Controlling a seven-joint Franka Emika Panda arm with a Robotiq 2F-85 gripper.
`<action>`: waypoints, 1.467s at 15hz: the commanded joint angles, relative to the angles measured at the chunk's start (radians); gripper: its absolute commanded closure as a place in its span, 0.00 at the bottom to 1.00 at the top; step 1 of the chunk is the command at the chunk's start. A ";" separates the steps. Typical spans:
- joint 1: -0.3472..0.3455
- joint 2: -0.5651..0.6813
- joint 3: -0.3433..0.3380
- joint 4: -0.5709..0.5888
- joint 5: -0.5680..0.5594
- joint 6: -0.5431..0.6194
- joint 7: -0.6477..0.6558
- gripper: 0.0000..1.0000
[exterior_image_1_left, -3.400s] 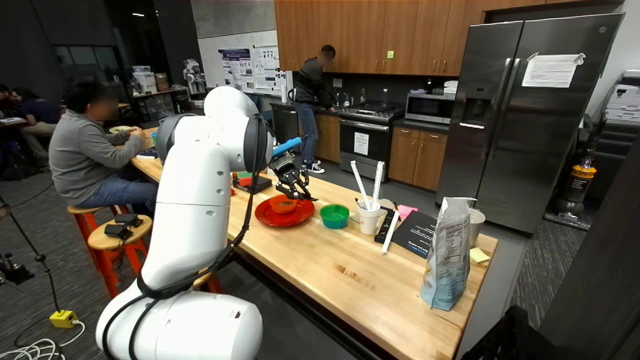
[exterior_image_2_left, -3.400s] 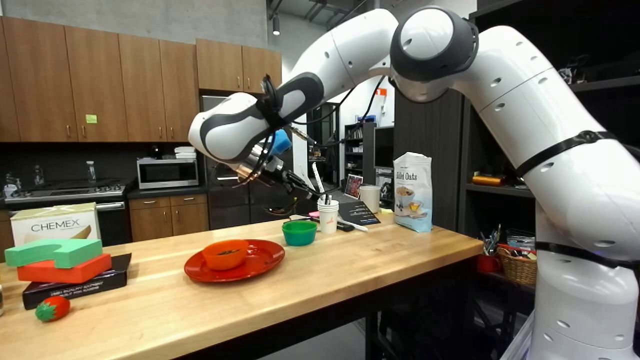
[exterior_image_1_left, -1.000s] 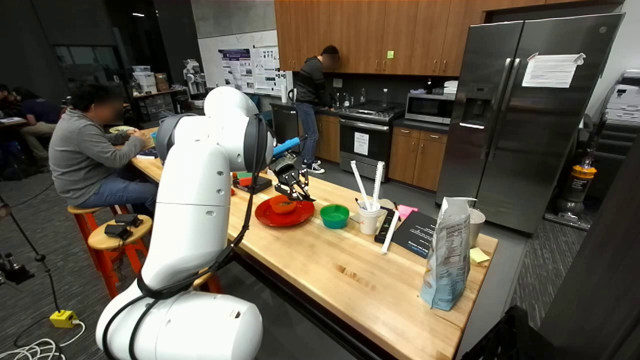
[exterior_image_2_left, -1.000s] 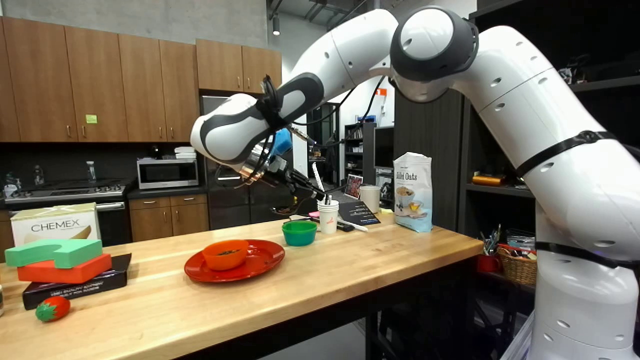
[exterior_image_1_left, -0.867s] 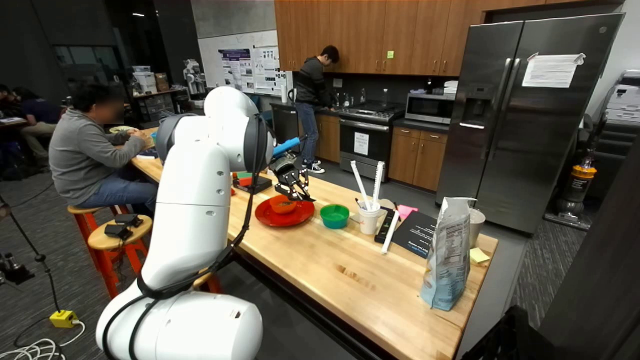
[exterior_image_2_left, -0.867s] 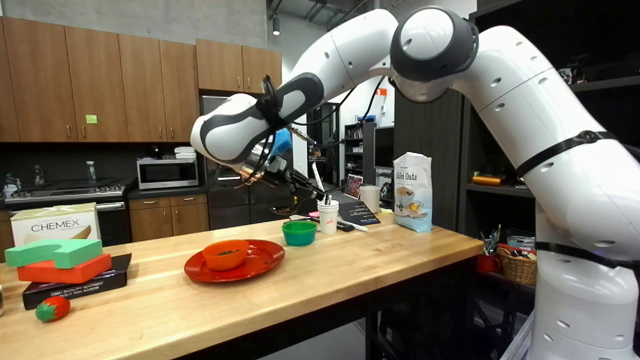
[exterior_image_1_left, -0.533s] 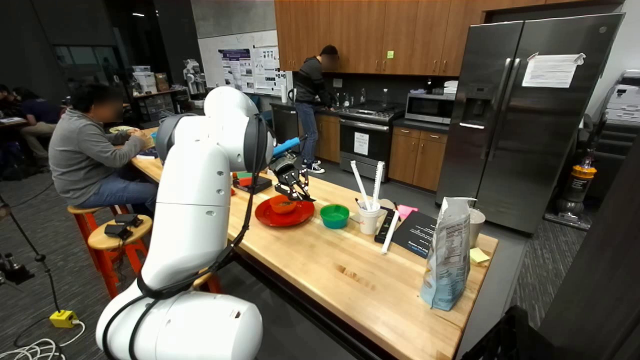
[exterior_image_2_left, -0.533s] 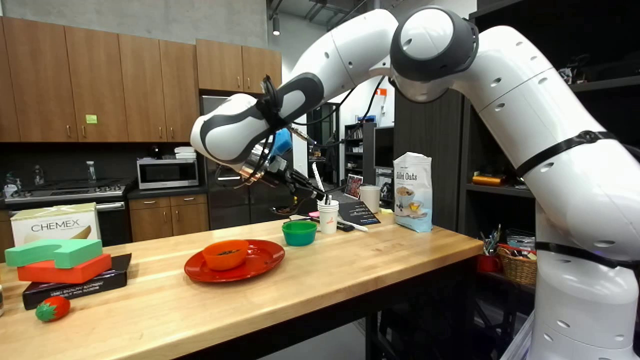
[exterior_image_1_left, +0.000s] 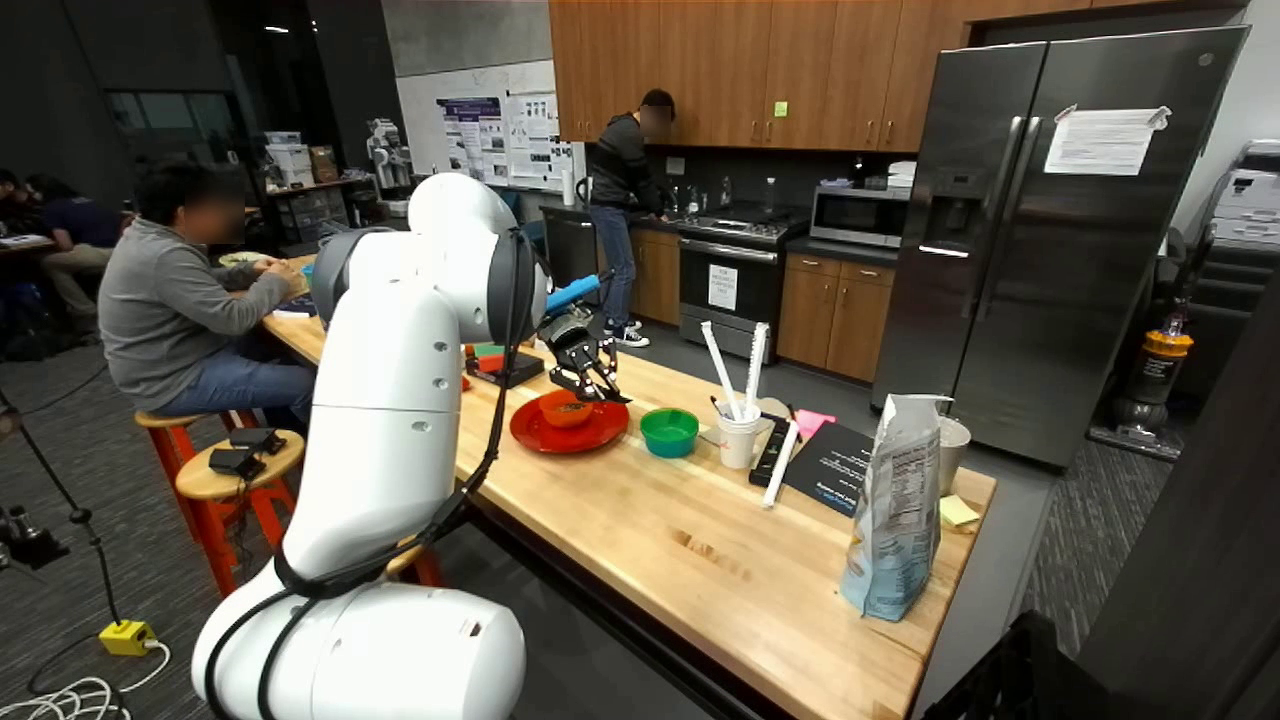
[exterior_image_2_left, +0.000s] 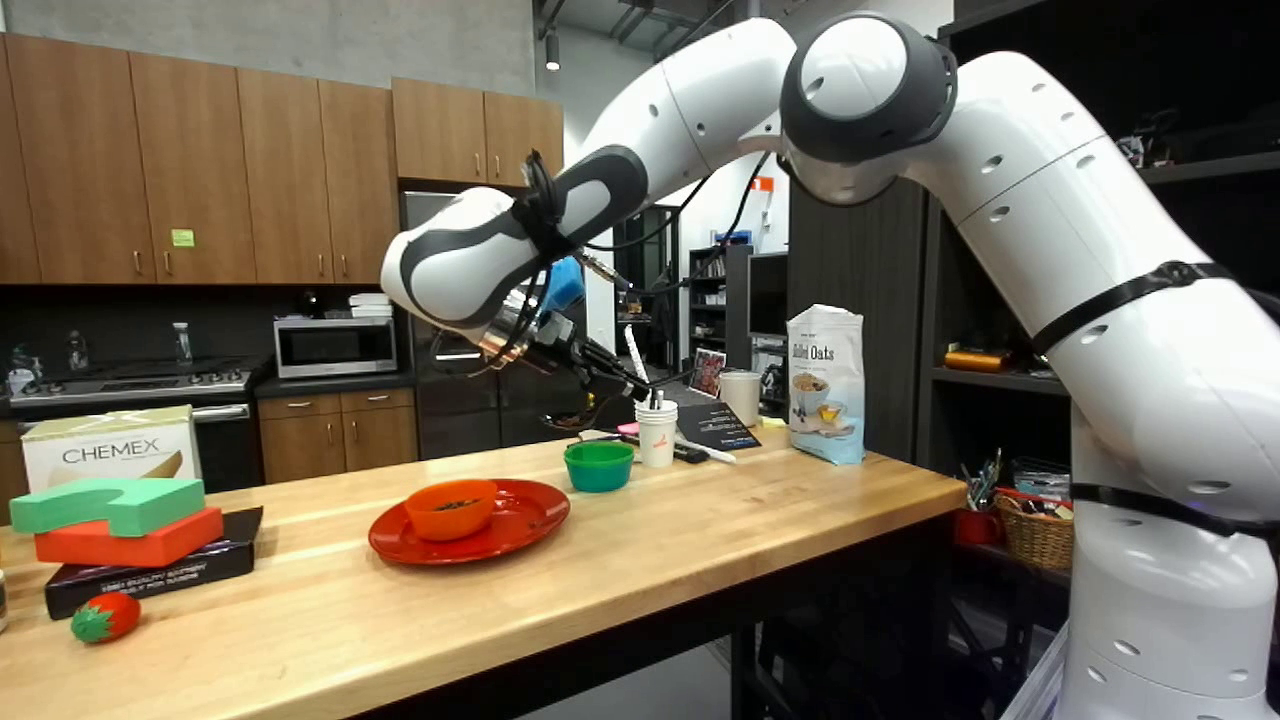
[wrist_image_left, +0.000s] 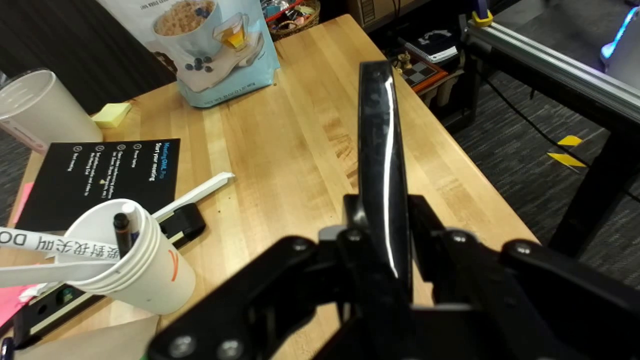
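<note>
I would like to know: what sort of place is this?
Probably a lab or office kitchen area, judging by the stove, the refrigerator and the posters beyond.

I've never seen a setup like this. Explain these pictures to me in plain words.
The machine is a white jointed robot arm ending in a black gripping tool. Two pictures look on from outside it; the third looks out from its wrist, past the tool. On the wooden table stand an orange bowl on a red plate, a green bowl, a stack of white cups and a bag of oats, among other things. The tool is closed on a glossy black utensil, possibly a spoon, held in the air.
</note>
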 joint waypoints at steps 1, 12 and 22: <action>0.002 0.008 -0.013 0.009 -0.015 -0.017 0.015 0.94; -0.058 -0.009 -0.082 -0.003 -0.027 -0.005 0.156 0.94; -0.126 0.008 -0.094 0.018 0.005 0.020 0.130 0.94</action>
